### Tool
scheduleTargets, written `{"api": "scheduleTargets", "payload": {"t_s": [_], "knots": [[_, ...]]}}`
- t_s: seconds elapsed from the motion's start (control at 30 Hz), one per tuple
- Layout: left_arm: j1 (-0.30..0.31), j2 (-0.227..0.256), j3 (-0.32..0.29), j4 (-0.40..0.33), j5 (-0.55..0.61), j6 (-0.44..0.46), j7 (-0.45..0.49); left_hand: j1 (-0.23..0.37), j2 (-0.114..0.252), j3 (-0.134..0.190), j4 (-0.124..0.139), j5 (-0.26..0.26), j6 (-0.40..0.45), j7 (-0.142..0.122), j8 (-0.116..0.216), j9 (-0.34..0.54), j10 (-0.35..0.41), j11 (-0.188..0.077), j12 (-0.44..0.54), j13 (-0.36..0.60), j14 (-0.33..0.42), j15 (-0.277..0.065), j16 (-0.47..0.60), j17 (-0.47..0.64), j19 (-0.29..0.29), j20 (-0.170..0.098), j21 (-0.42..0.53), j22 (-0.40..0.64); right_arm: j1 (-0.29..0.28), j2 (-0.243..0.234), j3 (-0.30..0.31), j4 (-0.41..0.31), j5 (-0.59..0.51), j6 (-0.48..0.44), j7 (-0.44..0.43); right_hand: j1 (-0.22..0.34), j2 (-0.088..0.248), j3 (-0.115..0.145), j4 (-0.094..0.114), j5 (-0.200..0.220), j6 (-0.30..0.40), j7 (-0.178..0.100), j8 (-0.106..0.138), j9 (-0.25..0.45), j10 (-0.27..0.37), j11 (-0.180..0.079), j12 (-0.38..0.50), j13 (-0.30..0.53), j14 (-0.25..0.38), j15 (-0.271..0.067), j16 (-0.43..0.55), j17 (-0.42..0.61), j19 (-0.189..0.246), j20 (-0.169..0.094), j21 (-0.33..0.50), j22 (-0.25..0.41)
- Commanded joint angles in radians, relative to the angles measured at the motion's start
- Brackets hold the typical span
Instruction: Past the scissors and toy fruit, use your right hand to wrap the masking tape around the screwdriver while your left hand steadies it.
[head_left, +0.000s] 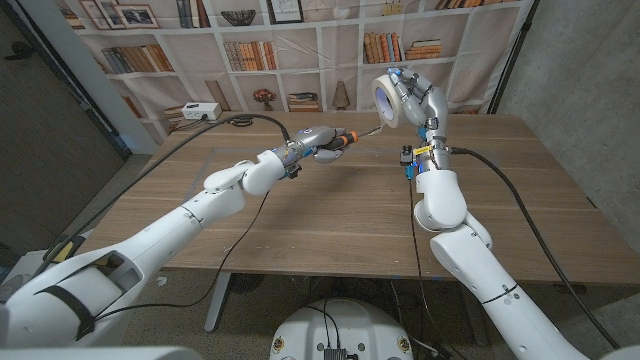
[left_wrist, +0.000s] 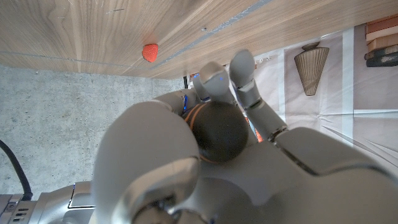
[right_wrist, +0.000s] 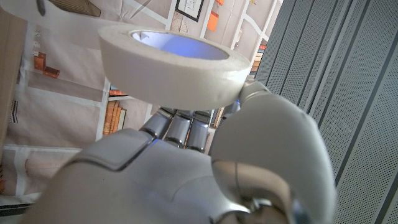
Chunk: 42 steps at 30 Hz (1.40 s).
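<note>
Well, the wooden surface (head_left: 330, 200) stretches wide under both raised arms. Above its far side, the right hand (head_left: 418, 103) holds the roll of masking tape (head_left: 386, 97) up in the air, fingers (right_wrist: 177, 127) wrapped around the ring. Just beside it, the left hand (head_left: 315, 141) has its fingers (left_wrist: 242, 78) closed around the orange-and-black screwdriver (head_left: 345, 140), whose tip points toward the tape. A small red toy fruit (left_wrist: 150, 52) lies on the wood.
</note>
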Motion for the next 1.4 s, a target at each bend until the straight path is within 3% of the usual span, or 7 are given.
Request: {"api": "scheduleTargets", "payload": {"t_s": [0.03, 0.4, 0.63, 0.87, 1.4], "knots": [[0.007, 0.001, 0.006, -0.021, -0.008, 0.021, -0.011, -0.007, 0.019, 0.030, 0.021, -0.006, -0.003, 0.001, 0.010, 0.002, -0.001, -0.003, 0.002, 0.000, 0.007, -0.002, 0.000, 0.007, 0.003, -0.090, 0.003, 0.001, 0.061, 0.016, -0.017, 0.040, 0.037, 0.002, 0.045, 0.071, 0.071, 0.012, -0.005, -0.004, 0.099, 0.086, 0.000, 0.003, 0.059, -0.051, 0.004, 0.004, 0.001, -0.147, 0.007, 0.004, 0.000, -0.030, 0.011, -0.001], [-0.009, -0.013, 0.023, 0.003, -0.016, 0.008, -0.031, -0.009, 0.020, 0.030, 0.021, -0.006, -0.003, 0.002, 0.013, 0.001, 0.000, -0.004, 0.005, 0.001, 0.005, -0.002, 0.001, 0.009, 0.003, -0.090, 0.003, 0.001, 0.168, 0.043, -0.067, 0.077, 0.003, 0.000, 0.057, 0.071, 0.071, 0.014, -0.005, -0.007, 0.101, 0.088, -0.002, 0.003, 0.060, -0.051, 0.004, 0.003, 0.000, -0.147, 0.008, 0.004, -0.002, -0.030, 0.025, -0.011], [-0.009, -0.013, 0.019, 0.010, -0.020, 0.004, -0.025, -0.010, 0.020, 0.030, 0.021, -0.007, -0.004, 0.002, 0.015, -0.002, -0.004, -0.004, 0.008, 0.006, 0.004, 0.000, -0.003, 0.002, -0.001, -0.088, 0.003, 0.002, 0.190, 0.050, -0.081, 0.078, -0.012, -0.026, 0.052, 0.072, 0.070, 0.015, -0.005, -0.010, 0.100, 0.088, -0.003, 0.003, 0.061, -0.049, 0.004, 0.002, 0.000, -0.147, 0.009, 0.003, -0.006, -0.029, 0.033, -0.017], [-0.011, -0.012, 0.015, 0.021, -0.024, 0.001, -0.015, -0.010, 0.021, 0.030, 0.020, -0.008, -0.006, 0.000, 0.018, -0.002, -0.002, -0.003, 0.007, 0.001, 0.004, -0.002, 0.001, 0.009, 0.002, -0.090, 0.004, 0.000, 0.171, 0.034, -0.085, 0.064, -0.003, -0.046, 0.060, 0.075, 0.071, 0.018, -0.007, -0.012, 0.104, 0.092, -0.006, -0.001, 0.066, -0.049, 0.003, -0.003, 0.003, -0.147, 0.009, 0.003, -0.003, -0.026, 0.045, -0.024], [-0.046, -0.033, 0.027, 0.076, -0.022, -0.029, -0.003, -0.013, 0.021, 0.030, 0.020, -0.010, -0.009, 0.000, 0.023, -0.003, -0.001, -0.009, 0.008, -0.003, 0.005, -0.002, 0.000, 0.008, 0.001, -0.090, 0.002, -0.003, 0.061, 0.020, -0.059, 0.022, -0.007, -0.073, -0.002, 0.081, 0.072, 0.025, -0.013, -0.019, 0.111, 0.098, -0.007, -0.004, 0.073, -0.050, -0.001, -0.015, 0.014, -0.147, 0.011, 0.003, 0.000, -0.020, 0.070, -0.041]]}}
